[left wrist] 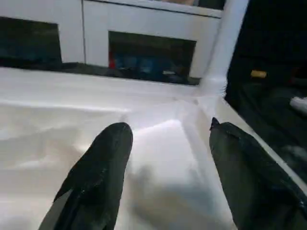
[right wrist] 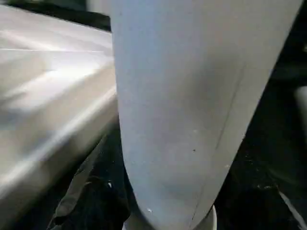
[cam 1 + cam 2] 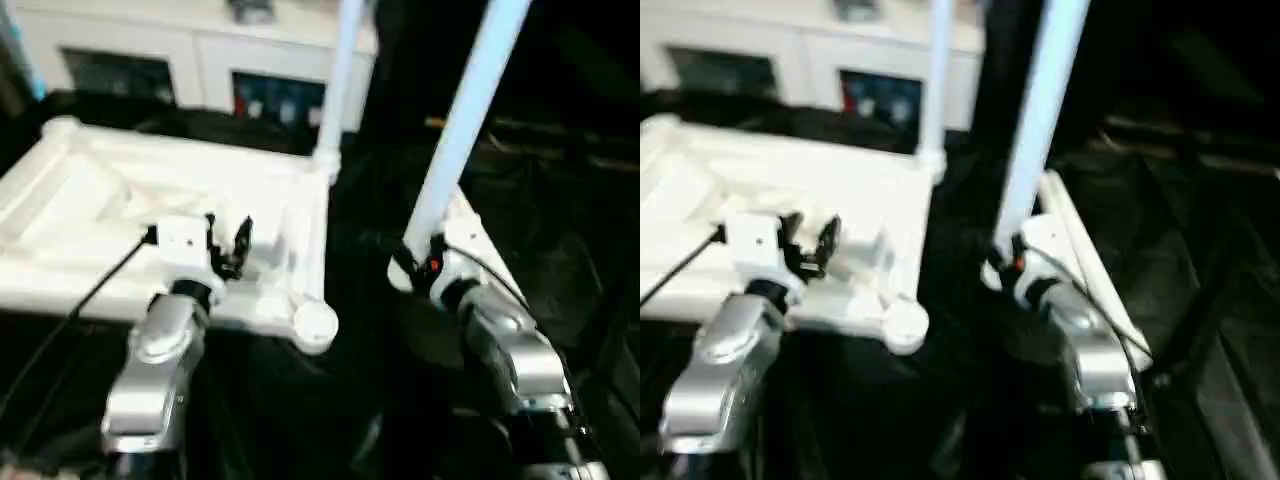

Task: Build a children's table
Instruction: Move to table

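The white table top [image 3: 120,190] lies upside down, ribbed underside up, with round sockets at its corners. One white leg [image 3: 338,80] stands upright in the far right socket. My left gripper [image 3: 228,236] hangs open just above the underside near the right rim, and its black fingers [image 1: 103,163] hold nothing. A second white leg [image 3: 465,120] rises steeply to the right of the table top. My right gripper [image 3: 425,262] is shut on its lower end. This leg [image 2: 192,96] stands close before the right wrist camera, beside the top's edge [image 2: 53,120].
A white cabinet [image 3: 200,55] with dark glass doors stands behind the table top. The near right corner socket [image 3: 315,325] holds no leg. A white strip [image 3: 1085,265] runs under my right forearm. Dark cloth [image 3: 560,220] covers the ground to the right.
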Tool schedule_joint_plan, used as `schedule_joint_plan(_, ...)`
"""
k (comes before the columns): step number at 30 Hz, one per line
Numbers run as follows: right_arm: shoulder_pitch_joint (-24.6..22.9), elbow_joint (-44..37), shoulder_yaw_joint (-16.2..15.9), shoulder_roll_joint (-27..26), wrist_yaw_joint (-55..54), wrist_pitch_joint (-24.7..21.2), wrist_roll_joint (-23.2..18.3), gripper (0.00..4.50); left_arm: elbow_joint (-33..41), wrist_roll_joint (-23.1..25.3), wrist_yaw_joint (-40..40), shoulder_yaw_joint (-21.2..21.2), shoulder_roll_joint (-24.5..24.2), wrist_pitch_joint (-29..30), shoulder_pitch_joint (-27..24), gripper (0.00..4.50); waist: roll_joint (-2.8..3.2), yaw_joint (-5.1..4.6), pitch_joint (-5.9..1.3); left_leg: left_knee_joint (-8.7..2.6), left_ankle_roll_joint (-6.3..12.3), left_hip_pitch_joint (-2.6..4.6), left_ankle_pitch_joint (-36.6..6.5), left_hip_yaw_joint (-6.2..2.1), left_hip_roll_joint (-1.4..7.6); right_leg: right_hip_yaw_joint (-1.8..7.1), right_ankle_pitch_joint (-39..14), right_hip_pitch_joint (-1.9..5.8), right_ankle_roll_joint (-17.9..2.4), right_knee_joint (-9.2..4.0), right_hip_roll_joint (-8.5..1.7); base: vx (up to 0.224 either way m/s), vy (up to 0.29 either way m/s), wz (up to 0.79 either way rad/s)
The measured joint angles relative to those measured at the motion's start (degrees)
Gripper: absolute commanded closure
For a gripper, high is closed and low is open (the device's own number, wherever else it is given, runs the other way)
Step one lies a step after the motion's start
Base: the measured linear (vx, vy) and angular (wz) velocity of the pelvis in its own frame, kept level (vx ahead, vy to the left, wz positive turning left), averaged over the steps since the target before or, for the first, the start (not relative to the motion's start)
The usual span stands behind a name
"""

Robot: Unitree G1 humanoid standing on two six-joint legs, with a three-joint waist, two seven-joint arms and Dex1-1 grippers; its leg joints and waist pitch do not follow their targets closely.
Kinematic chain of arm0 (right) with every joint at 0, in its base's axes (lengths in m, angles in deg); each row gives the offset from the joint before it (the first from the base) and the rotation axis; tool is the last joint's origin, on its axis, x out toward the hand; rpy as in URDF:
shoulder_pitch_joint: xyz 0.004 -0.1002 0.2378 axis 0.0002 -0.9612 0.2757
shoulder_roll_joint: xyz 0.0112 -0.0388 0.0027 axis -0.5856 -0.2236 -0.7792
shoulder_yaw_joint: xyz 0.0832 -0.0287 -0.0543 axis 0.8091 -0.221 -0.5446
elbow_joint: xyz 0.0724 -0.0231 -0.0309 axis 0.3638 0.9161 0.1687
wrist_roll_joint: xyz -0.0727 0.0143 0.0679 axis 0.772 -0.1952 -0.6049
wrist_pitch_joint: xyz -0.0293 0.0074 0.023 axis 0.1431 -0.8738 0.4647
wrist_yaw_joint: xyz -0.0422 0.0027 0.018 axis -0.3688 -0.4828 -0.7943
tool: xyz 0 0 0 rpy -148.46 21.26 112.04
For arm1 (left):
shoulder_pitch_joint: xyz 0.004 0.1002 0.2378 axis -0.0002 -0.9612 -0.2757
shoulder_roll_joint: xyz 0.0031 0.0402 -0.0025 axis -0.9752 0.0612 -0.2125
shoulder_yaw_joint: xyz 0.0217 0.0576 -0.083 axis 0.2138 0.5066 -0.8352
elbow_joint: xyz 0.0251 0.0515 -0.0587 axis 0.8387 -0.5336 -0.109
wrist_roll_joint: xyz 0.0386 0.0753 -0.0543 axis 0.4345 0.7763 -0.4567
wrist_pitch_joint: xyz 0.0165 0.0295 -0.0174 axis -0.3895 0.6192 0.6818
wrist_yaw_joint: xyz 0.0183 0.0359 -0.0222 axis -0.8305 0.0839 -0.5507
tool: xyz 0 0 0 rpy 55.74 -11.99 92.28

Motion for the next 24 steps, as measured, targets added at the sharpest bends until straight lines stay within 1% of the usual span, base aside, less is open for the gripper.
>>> schedule_joint_plan(2,-0.19,-0.23,-0.66,-0.07,0.13,-0.03,-0.27,2.61,-0.45,-1.28,4.82,0.87,-2.2,-0.02,0.42,1.24,0.32,0.3,0.23,-0.54,0.13,0.18,0.58,0.96,0.45,-0.31,-0.04,0.11,-0.33,-0.01,-0.38,-0.075,-0.049,0.14)
schedule_joint_plan(3,-0.31,-0.23,-0.64,0.47,0.13,-0.08,-0.44,2.61,-1.02,-1.74,8.05,2.06,-3.99,-0.03,1.22,1.14,0.43,0.63,0.4,-0.99,-0.21,0.56,1.0,1.62,0.71,-0.49,0.05,0.29,-0.38,-0.03,-0.67,-0.091,-0.042,0.14)
schedule_joint_plan(4,-0.3,-0.23,-0.58,0.93,0.14,-0.08,-0.48,2.61,-1.47,-1.78,10.31,2.94,-5.16,-0.07,1.73,1.04,0.52,0.8,0.52,-1.21,-0.3,0.95,1.11,2.26,0.96,-0.56,0.13,0.51,-0.37,0.01,-0.87,-0.091,-0.042,0.14)
schedule_joint_plan(5,-0.29,-0.23,-0.35,1.38,0.21,-0.08,-0.5,2.61,-2.38,-1.78,12.89,4.19,-6.53,-0.08,2.66,0.92,0.6,0.9,0.59,-1.38,-0.44,1.12,1.19,2.52,1.05,-0.65,0.05,0.67,-0.17,0.03,-1.02,-0.091,-0.038,0.11)
schedule_joint_plan(6,-0.23,-0.22,-0.07,1.94,0.61,-0.08,-0.51,2.61,-4.07,-1.77,17.4,6.26,-8.96,-0.15,4.32,0.84,0.61,1.08,0.61,-1.6,-0.51,1.24,1.3,2.62,1.07,-0.69,0.01,0.69,-0.04,0.03,-1.1,-0.083,-0.036,0.09)
schedule_joint_plan(8,0.2,-0.21,-0.13,2.69,1.4,-0.06,-0.41,2.61,-7.06,-1.7,25.19,9.37,-13.56,-0.17,7.02,0.71,0.72,1.1,0.7,-2.0,-0.65,1.11,2.01,2.55,1.09,-0.78,0.14,0.63,-0.03,0.02,-1.09,-0.082,-0.035,0.06)
schedule_joint_plan(9,0.57,-0.05,-0.26,3.59,2.23,0.11,-0.09,2.61,-9.63,-1.7,31.49,11.54,-16.39,-0.22,9.04,0.59,0.83,1.12,0.78,-2.06,-0.74,1.03,2.23,2.48,1.09,-0.83,0.38,0.62,0.0,0.02,-1.09,-0.071,-0.027,0.0)
schedule_joint_plan(10,0.71,-0.04,-0.26,4.11,2.53,0.23,0.14,2.61,-10.82,-1.7,34.57,12.09,-17.48,-0.21,9.8,0.48,0.93,1.11,0.83,-2.13,-0.77,1.03,2.34,2.48,1.08,-0.83,0.46,0.62,-0.02,0.02,-1.09,-0.071,-0.027,0.0)
schedule_joint_plan(12,0.74,0.24,-0.25,5.29,3.75,0.65,0.22,2.61,-15.3,-0.43,41.39,14.66,-20.17,-1.31,12.7,0.48,1.13,1.09,0.95,-2.21,-0.85,0.97,2.7,2.45,1.1,-0.88,0.68,0.57,-0.12,0.03,-1.08,0.0,0.0,0.0)
schedule_joint_plan(14,0.78,0.34,-0.5,6.02,4.85,0.78,0.18,2.61,-20.02,1.36,45.87,16.74,-21.97,-3.25,15.54,0.48,1.27,1.07,1.03,-2.38,-0.85,0.9,3.07,2.46,1.08,-0.89,0.91,0.51,-0.19,-0.05,-1.08,0.0,0.0,0.0)
schedule_joint_plan(15,0.77,0.34,-0.83,6.41,5.25,0.94,0.18,2.61,-22.56,2.35,47.7,17.26,-22.71,-4.56,16.9,0.59,1.3,1.02,1.05,-2.66,-0.88,0.91,3.17,2.47,1.08,-0.9,1.03,0.51,-0.25,-0.29,-1.06,0.0,0.0,0.0)
schedule_joint_plan(16,0.78,0.36,-0.87,6.83,5.84,1.07,0.13,2.61,-25.4,3.38,49.31,18.4,-23.32,-6.37,18.81,0.8,1.34,1.07,1.08,-2.78,-0.92,0.87,3.31,2.45,1.08,-0.97,1.19,0.51,-0.27,-0.46,-1.05,0.0,0.0,0.0)
schedule_joint_plan(18,0.8,0.27,-1.41,7.68,7.73,1.35,0.03,2.61,-32.71,5.43,52.74,20.37,-24.36,-10.47,23.6,0.83,1.39,1.08,1.1,-3.04,-0.9,0.8,3.42,2.46,1.09,-1.02,1.52,0.5,-0.6,-0.81,-1.01,0.0,0.0,0.0)
schedule_joint_plan(19,0.75,0.26,-1.5,7.85,8.48,1.37,-0.01,2.61,-35.33,6.12,54.23,20.86,-24.64,-11.73,25.42,0.86,1.41,1.09,1.1,-3.03,-0.87,0.79,3.44,2.46,1.09,-1.02,1.52,0.5,-0.6,-0.82,-1.02,0.0,0.0,0.0)
schedule_joint_plan(21,0.6,0.18,-1.76,8.18,9.61,1.41,-0.03,2.61,-39.59,6.66,57.26,21.42,-24.97,-13.57,28.31,1.09,1.47,1.09,1.1,-3.02,-0.79,0.71,3.48,2.48,1.08,-1.02,1.46,0.5,-0.59,-0.89,-1.03,0.0,0.0,0.0)
schedule_joint_plan(22,0.54,0.14,-1.89,8.25,9.9,1.4,-0.04,2.61,-41.24,6.88,58.47,21.82,-24.91,-14.02,29.36,1.21,1.47,1.09,1.11,-3.02,-0.79,0.66,3.47,2.49,1.08,-1.02,1.45,0.5,-0.6,-0.97,-1.04,0.0,0.0,0.0)
schedule_joint_plan(24,0.43,0.07,-2.4,8.31,10.23,1.41,-0.06,2.61,-44.83,7.42,60.88,22.67,-24.52,-15.06,31.24,1.29,1.52,1.09,1.13,-3.02,-0.79,0.53,3.47,2.51,1.08,-1.04,1.44,0.47,-0.6,-1.11,-1.04,0.0,0.0,0.0)
